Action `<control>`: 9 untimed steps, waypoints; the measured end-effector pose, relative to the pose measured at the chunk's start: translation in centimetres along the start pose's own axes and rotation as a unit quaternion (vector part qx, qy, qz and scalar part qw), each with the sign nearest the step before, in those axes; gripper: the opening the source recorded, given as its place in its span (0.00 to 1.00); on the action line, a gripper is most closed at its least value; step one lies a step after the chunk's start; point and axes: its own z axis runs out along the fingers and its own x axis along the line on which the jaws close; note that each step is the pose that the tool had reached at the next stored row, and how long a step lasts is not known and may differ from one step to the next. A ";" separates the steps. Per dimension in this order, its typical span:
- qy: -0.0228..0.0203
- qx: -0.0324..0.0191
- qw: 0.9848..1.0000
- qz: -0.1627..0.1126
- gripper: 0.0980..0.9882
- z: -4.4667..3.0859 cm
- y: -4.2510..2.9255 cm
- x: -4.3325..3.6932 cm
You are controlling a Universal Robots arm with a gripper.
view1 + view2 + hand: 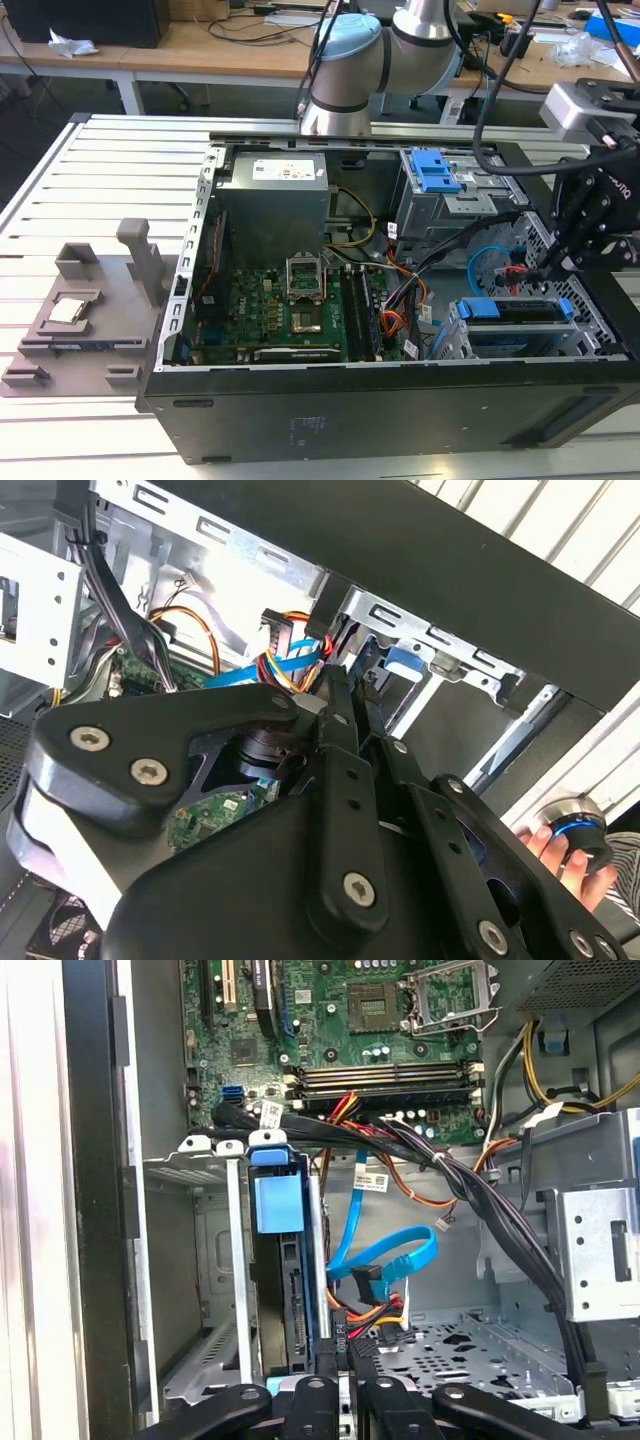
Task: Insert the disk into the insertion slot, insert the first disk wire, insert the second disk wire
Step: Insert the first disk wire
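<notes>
With the disk (pixel 280 1205) seated in the insertion slot (pixel 195 1250), we judged wiring underway. The claw (pixel 338 1345) sat pinched together near the second disk wire (pixel 352 1210). Plugging needed square alignment.

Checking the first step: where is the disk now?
The disk sits in the slot at the exterior view's lower right, inside the case, just below the gripper.

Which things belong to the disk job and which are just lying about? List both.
Job: disk, in the insertion slot; light-blue cable; thin red lead; gripper.
Lying about: grey fixture tray; power supply; taller bay with blue latch; motherboard.
</notes>
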 end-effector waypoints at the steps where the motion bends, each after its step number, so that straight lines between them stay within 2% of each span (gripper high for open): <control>1: 0.000 0.000 1.000 0.000 0.08 0.01 -0.01 0.11; 9: 0.000 0.000 1.000 0.000 0.08 0.11 -0.12 0.70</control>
